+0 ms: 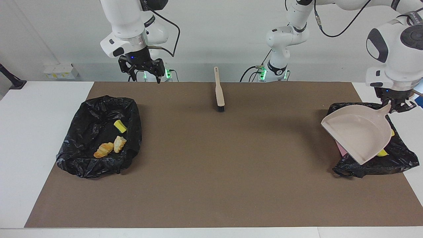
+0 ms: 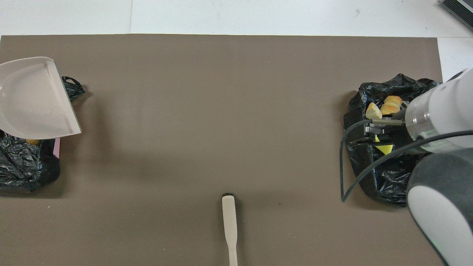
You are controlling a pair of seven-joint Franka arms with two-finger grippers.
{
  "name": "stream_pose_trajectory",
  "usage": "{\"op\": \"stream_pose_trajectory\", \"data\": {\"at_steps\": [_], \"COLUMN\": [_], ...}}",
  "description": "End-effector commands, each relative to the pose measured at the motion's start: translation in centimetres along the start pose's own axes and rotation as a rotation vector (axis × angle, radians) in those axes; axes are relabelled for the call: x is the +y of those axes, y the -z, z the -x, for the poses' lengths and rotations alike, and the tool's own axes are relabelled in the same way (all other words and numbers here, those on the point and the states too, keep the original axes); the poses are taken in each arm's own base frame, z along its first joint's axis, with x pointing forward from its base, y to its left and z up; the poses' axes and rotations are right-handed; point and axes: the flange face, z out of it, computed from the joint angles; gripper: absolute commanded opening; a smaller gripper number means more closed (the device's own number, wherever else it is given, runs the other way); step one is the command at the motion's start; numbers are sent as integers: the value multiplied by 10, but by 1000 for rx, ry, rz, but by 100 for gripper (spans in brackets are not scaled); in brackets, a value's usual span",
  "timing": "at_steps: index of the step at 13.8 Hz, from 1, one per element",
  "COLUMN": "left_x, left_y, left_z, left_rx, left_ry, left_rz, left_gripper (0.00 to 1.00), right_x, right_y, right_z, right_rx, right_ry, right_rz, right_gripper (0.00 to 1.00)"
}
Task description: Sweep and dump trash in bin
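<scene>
My left gripper (image 1: 395, 105) is shut on the handle of a beige dustpan (image 1: 358, 132), held tilted over a black bag (image 1: 396, 160) at the left arm's end; the pan also shows in the overhead view (image 2: 35, 99). A yellow scrap (image 1: 382, 153) and a pink flat piece (image 1: 341, 148) peek out under the pan. A second black bag (image 1: 99, 165) at the right arm's end holds a yellow sponge piece (image 1: 120, 126), a croissant (image 1: 103, 149) and a bread chunk (image 1: 119, 143). My right gripper (image 1: 145, 77) hangs open and empty over that bag's robot-side edge.
A beige brush with black bristles (image 1: 219, 91) lies on the brown mat (image 1: 211, 172) midway between the arms, close to the robots; it also shows in the overhead view (image 2: 230, 225). White table (image 1: 33, 132) borders the mat.
</scene>
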Motion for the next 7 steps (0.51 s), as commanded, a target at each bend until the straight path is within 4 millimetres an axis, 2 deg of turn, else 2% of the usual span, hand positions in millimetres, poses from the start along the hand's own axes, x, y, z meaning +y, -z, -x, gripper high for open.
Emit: {"op": "stream_pose_trajectory", "data": {"at_steps": [1, 3, 7], "left_x": [25, 45, 106], "left_y": [24, 41, 75], "left_z": [-33, -67, -138], "left_rx": [40, 66, 118], "left_ry": [109, 174, 348], "left_rz": [40, 64, 107], "left_gripper": [0, 0, 0], "right_x": [4, 10, 26], "right_y": [11, 13, 19], "right_z": [-18, -20, -19], "right_rx": [-6, 3, 12], "right_ry": [24, 12, 7], "right_rz": [18, 18, 7], "right_gripper": [100, 100, 100]}}
